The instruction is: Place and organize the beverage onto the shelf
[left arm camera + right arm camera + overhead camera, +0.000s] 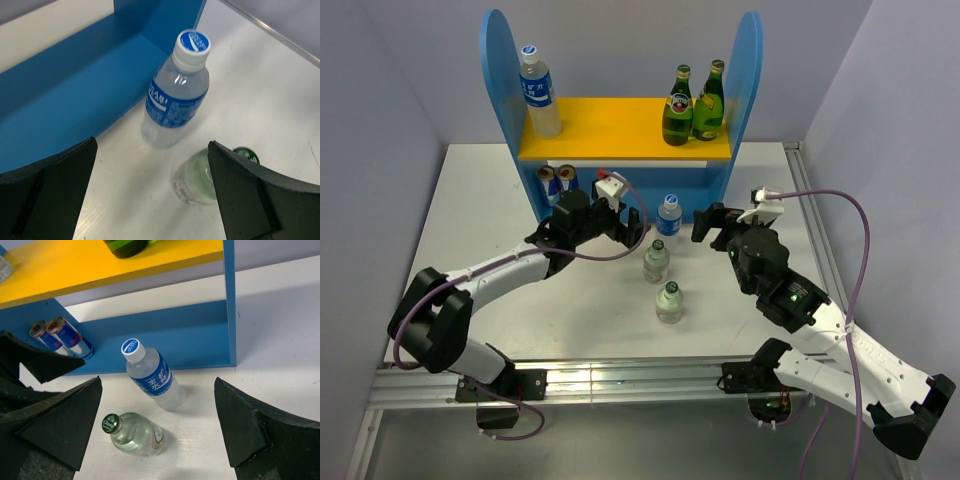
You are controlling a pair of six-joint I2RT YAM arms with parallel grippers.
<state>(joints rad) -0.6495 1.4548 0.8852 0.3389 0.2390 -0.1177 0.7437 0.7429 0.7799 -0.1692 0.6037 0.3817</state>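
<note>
Seen from above, a small water bottle [668, 217] with a white cap and blue label stands upright on the white desk [490, 210]. It sits just in front of the shelf [620, 130], near the middle of the open lower level. Its long axis is vertical.

Two robot arms reach in from the near edge and face each other across this bottle. The left jaws lie to its left and the right jaws to its right, the left near the height of its upper part and the right higher than its cap. Both pairs stand wide apart and hold nothing. In each wrist view the bottle appears ahead, between the two dark fingers. The left arm is the nearer of the two.

This bottle is probably the next one to be gripped, from the side around its body, then carried the short way back onto the shelf.

Two clear bottles with green caps also wait on the desk. One [656, 262] stands just on the near side of the water bottle, slightly to its left. The other [669, 302] is nearer the arm bases. In the left wrist view the first one sits close by one finger, so it could get knocked as the jaws close.

On the shelf, two cans [558, 182] stand at the left end of the lower level. A tall water bottle [538, 92] stands at the left of the yellow upper board. Two dark green glass bottles [677, 108] stand together at its right.
</note>
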